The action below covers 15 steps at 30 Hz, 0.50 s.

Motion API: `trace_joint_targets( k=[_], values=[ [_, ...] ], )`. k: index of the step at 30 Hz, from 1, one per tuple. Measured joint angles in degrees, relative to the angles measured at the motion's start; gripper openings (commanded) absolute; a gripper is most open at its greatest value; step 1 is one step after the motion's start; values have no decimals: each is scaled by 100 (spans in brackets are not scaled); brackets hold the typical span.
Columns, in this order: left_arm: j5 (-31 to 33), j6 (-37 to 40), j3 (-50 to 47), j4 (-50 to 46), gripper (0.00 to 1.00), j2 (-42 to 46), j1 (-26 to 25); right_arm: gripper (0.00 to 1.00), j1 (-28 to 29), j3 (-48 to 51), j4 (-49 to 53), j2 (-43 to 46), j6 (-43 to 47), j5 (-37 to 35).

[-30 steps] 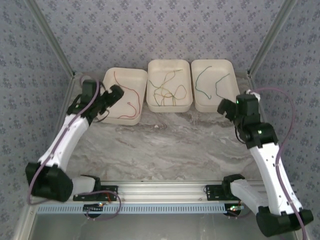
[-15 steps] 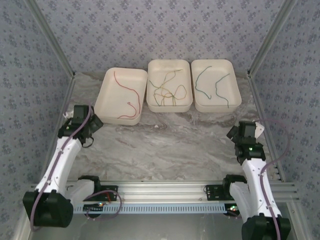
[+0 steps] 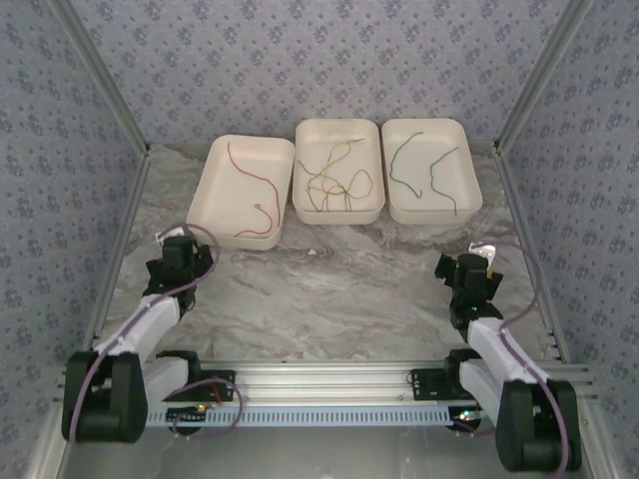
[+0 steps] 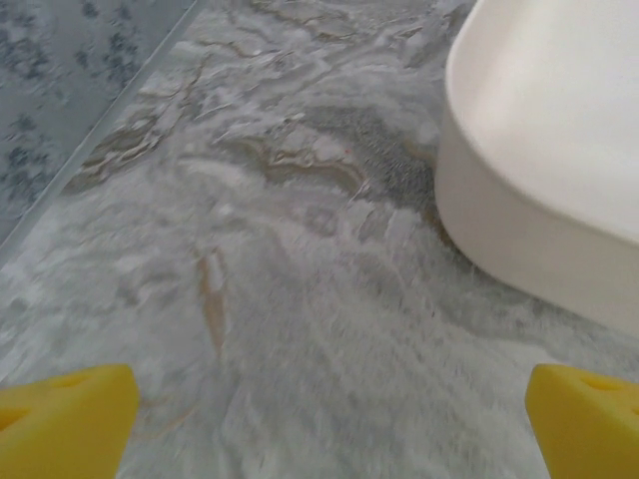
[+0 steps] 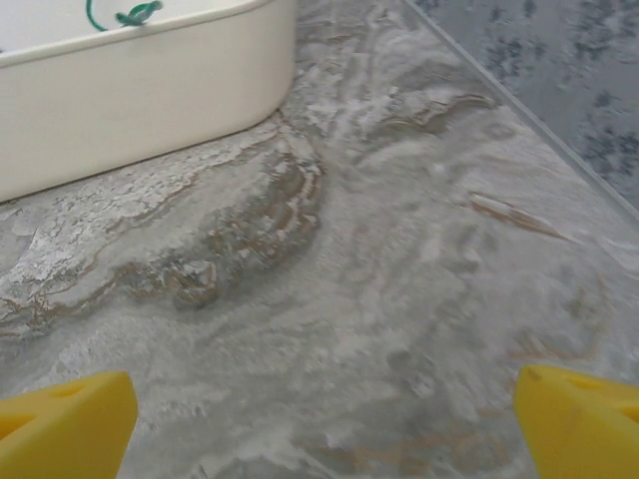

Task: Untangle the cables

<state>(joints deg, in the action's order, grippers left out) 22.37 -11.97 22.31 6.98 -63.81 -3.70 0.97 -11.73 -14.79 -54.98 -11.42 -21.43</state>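
Three white trays line the back of the marble table. A thin red cable (image 3: 255, 185) lies in the left tray (image 3: 213, 200). Yellow-olive cables (image 3: 334, 182) lie tangled in the middle tray (image 3: 300, 210). Green cables (image 3: 424, 172) rest in the right tray (image 3: 474, 205); a green end (image 5: 125, 14) shows over its rim (image 5: 150, 70). My left gripper (image 3: 192, 251) sits low at the near left, open, its yellow fingertips (image 4: 65, 419) wide apart over bare marble. My right gripper (image 3: 451, 267) sits low at the near right, open, its fingertips (image 5: 579, 419) spread over bare marble.
Metal rails run along both table sides (image 3: 125, 249) and across the near edge (image 3: 319, 377). Patterned walls enclose the table. The left tray's outer wall (image 4: 539, 200) rises to the right of my left gripper. Bare marble (image 3: 319, 289) lies between the arms.
Both arms have pulled back from the trays toward their bases and folded down low. Both grippers stayed open; the cables have not moved.
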Motion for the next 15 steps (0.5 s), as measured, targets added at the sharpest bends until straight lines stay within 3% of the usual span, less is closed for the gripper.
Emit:
trace_joint_targets(
  k=[8,15],
  values=[
    [-321,584,164,1709,99,-1467,221,99,81,-573,-2076,-2155,654,308],
    [-704,645,170,3176,99,-2087,431,99,-341,-424,-3333,-2634,723,852]
  ],
)
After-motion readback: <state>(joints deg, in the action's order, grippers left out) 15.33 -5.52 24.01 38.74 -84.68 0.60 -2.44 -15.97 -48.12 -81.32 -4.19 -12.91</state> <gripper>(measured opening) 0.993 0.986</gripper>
